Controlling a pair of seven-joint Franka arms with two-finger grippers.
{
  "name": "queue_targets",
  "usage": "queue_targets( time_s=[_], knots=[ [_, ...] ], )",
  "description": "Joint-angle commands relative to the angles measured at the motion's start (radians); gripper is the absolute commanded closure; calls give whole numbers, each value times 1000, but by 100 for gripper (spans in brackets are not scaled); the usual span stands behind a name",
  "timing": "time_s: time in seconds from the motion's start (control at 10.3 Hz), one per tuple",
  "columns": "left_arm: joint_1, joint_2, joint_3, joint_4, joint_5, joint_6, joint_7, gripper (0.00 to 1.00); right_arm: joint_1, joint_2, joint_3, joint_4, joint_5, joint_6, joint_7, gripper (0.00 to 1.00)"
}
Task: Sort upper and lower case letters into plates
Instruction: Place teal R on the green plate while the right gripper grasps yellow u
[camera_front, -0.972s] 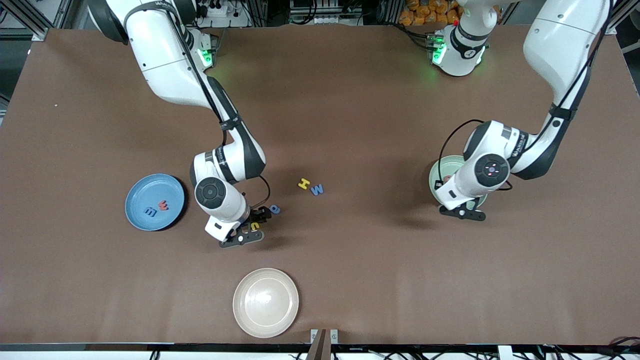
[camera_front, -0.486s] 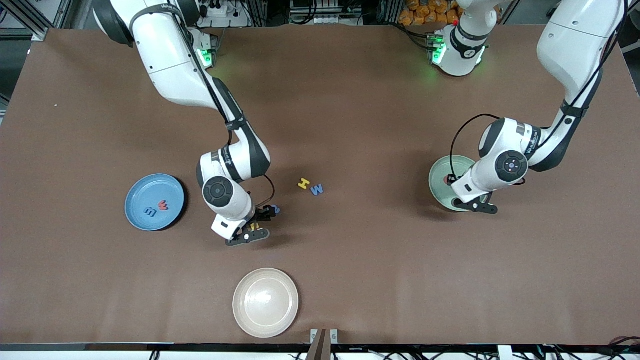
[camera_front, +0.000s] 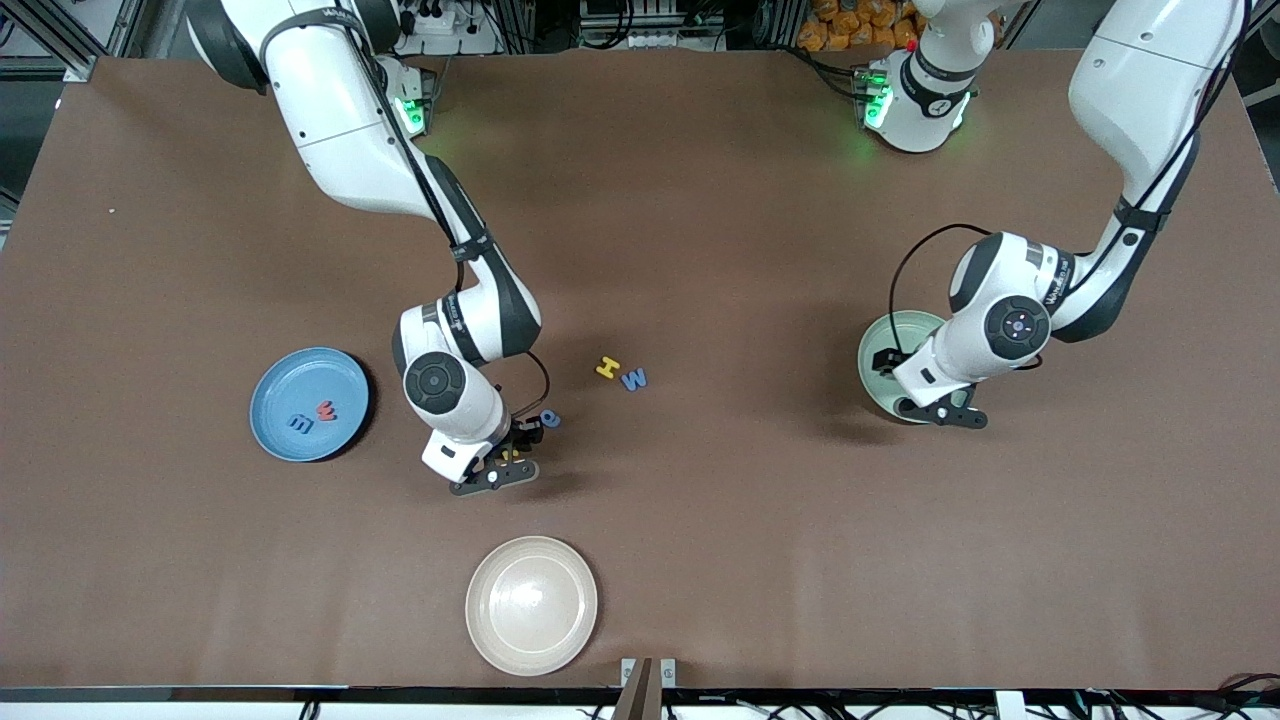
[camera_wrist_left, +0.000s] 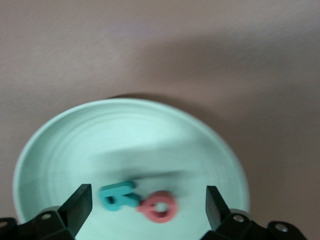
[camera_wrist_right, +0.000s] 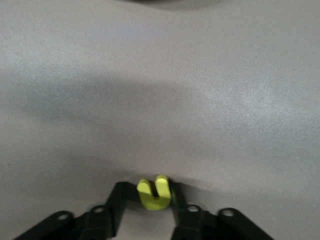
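My right gripper (camera_front: 505, 463) is low at the table, shut on a small yellow letter (camera_wrist_right: 154, 194); it shows in the right wrist view (camera_wrist_right: 154, 197). A blue letter (camera_front: 550, 418) lies beside it. A yellow H (camera_front: 608, 367) and a blue W (camera_front: 634, 379) lie mid-table. The blue plate (camera_front: 300, 372) holds a blue letter (camera_front: 301, 423) and a red letter (camera_front: 327, 408). My left gripper (camera_front: 940, 411) is open over the mint green plate (camera_front: 880, 345). In the left wrist view (camera_wrist_left: 147, 202) that plate (camera_wrist_left: 125, 130) holds a teal letter (camera_wrist_left: 118, 196) and a red letter (camera_wrist_left: 159, 205).
A cream-beige plate (camera_front: 531, 605) sits near the table edge closest to the front camera. The brown table runs between the plates.
My right gripper has shifted a little and its fingers have closed in on the yellow letter. My left gripper has moved slightly over the mint green plate.
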Motion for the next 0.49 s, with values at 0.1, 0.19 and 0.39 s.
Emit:
queue_targets(
  time_s=[0.1,0.19,0.39],
  knots=[
    [-115,4,-52,65,-28,-1,-280,0,-21,-15,-1,13,19,-11,2,100],
    [-173,30,-50,99,-29,-1,-369,0,-41,-42,-1,8,19,-16,-1,100],
    [-283,91,-49,171,-25,-1,-552,0,-93,-103,-9,-1,16,-100,-37,100]
  ],
)
